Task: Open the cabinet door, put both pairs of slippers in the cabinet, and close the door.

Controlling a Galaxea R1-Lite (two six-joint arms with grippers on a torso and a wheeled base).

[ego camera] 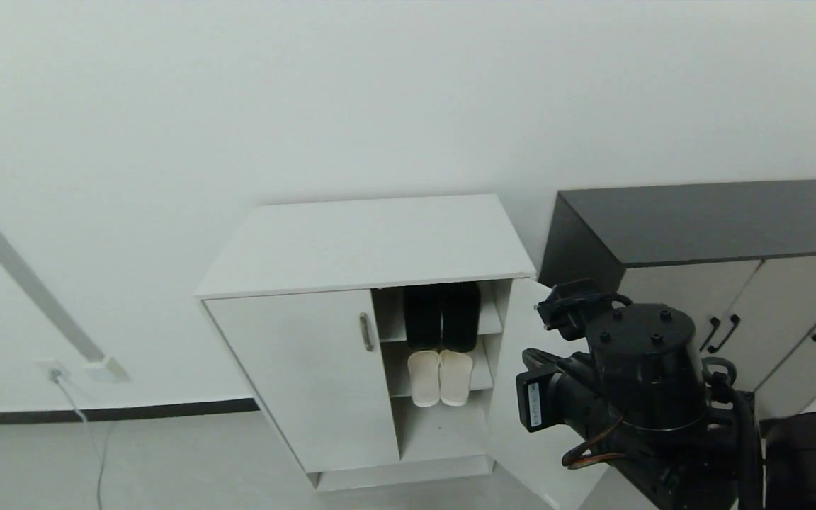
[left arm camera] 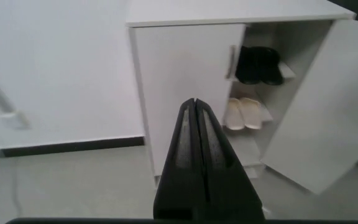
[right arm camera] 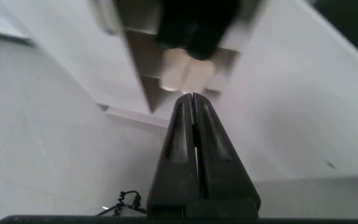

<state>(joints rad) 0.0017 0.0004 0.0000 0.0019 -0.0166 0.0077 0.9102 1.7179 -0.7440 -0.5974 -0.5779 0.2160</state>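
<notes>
While the white cabinet (ego camera: 365, 244) stands against the wall with its right door (ego camera: 525, 439) swung wide and its left door (ego camera: 309, 382) shut, both pairs of slippers already sit inside the open half. The black slippers (ego camera: 442, 315) lie side by side on the upper shelf and the cream slippers (ego camera: 440, 377) lie side by side on the shelf just below them, both pairs with one end sticking out a little past the shelf edge. A slim handle (ego camera: 366, 331) runs upright along the inner edge of the shut door, just beside the black pair. The left gripper (left arm camera: 194, 102) hangs in front of the shut door, well apart from it, its two fingers pressed flat together with nothing between them. The right gripper (right arm camera: 192, 96) points at the open compartment below the cream pair, its fingers likewise closed tight and empty, with the open door's face beside it. In the head view the right arm (ego camera: 635, 375) sits low on the right, in front of the open door's edge. A dark-topped cabinet (ego camera: 705, 219) with grey doors stands to the right of the white one, and a wall socket (ego camera: 50, 370) with a cable hanging from it sits low on the wall to the left.
</notes>
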